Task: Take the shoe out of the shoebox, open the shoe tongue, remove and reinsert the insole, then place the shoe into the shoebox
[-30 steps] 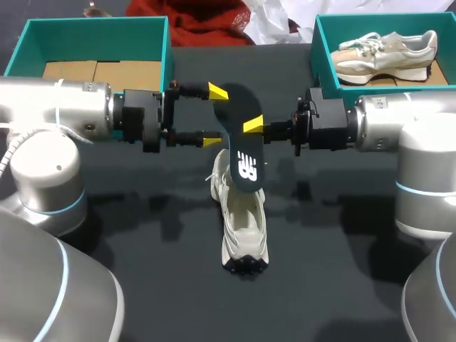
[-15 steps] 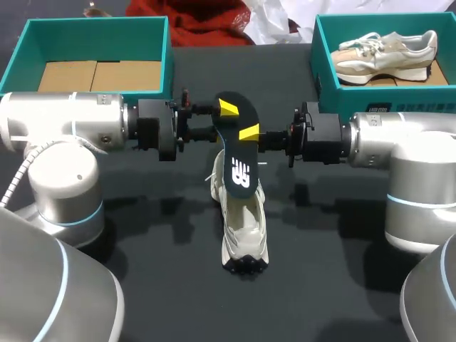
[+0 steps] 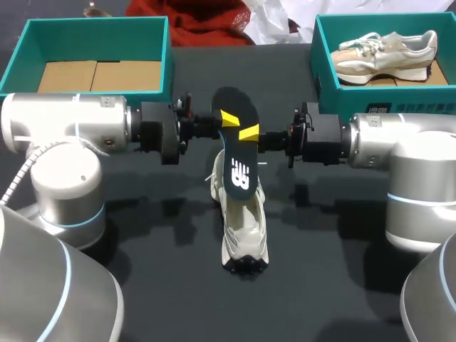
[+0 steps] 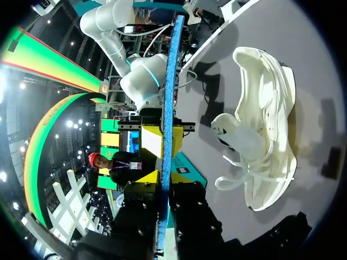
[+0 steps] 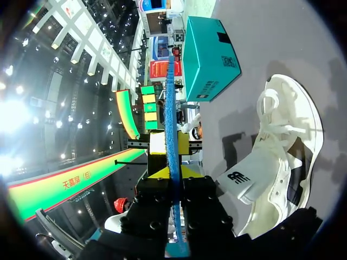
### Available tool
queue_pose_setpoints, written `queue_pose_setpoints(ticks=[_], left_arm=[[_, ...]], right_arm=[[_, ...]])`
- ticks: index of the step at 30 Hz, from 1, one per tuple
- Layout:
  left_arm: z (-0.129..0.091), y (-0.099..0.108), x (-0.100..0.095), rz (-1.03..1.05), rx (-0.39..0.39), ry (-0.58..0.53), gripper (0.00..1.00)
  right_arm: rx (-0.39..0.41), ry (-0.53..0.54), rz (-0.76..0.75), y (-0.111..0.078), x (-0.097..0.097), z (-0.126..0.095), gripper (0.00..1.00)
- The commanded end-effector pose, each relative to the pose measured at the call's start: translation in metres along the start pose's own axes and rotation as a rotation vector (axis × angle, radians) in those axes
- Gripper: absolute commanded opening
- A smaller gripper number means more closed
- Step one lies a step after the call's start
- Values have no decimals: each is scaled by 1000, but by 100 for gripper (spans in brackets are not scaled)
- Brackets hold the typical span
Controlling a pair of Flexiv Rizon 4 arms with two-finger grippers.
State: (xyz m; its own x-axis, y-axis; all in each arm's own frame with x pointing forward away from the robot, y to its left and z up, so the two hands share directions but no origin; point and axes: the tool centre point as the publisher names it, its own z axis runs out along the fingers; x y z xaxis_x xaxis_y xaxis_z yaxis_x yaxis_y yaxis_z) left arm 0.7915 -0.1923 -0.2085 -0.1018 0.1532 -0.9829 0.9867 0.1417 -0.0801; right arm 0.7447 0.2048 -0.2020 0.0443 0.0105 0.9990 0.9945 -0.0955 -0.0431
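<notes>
A black insole (image 3: 236,146) with a blue underside hangs over the table's middle, its lower end just above the white shoe (image 3: 242,224) that stands on the black table. My left gripper (image 3: 226,118) comes in from the left, shut on the insole's upper part. My right gripper (image 3: 249,133) is shut on it from the opposite side. In the left wrist view the insole (image 4: 171,81) runs edge-on between my left gripper's (image 4: 162,187) fingers, with the shoe (image 4: 263,135) beside it. The right wrist view shows the insole (image 5: 172,108) the same way in my right gripper (image 5: 173,181), beside the shoe (image 5: 284,162).
A teal shoebox (image 3: 318,68) at the back right holds a second pale shoe (image 3: 385,51). Another teal box (image 3: 165,60) with cardboard inside stands at the back left. Red cloth (image 3: 206,21) lies behind them.
My left gripper moved in toward the insole and went from wide open to shut on it. My right gripper kept its hold and barely moved.
</notes>
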Motion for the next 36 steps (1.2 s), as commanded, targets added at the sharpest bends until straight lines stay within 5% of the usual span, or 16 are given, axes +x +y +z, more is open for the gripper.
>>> queue_pose_setpoints(ticks=[1,10,12,13,21,32,36], left_arm=[[4,-1,-1,5,-3,0,0],[4,-2,1,12,2,6,0],[1,-3,1,13,0,8,0],[0,-3,1,14,-2,9,0],[-23,-4,0,15,-24,22,0],[-44,-22,-8,-8,-6,32,0],[-50,-28,-10,-61,-2,75,0]], right_arm=[[-1,-3,0,-1,-1,2,0],[3,-2,-1,-1,-1,1,4],[8,-5,-11,-1,-1,-1,54],[9,-7,-19,0,0,-4,100],[12,-93,-156,0,0,-37,100],[12,-93,-156,0,0,-37,100],[102,-144,-391,-7,-1,-51,100]])
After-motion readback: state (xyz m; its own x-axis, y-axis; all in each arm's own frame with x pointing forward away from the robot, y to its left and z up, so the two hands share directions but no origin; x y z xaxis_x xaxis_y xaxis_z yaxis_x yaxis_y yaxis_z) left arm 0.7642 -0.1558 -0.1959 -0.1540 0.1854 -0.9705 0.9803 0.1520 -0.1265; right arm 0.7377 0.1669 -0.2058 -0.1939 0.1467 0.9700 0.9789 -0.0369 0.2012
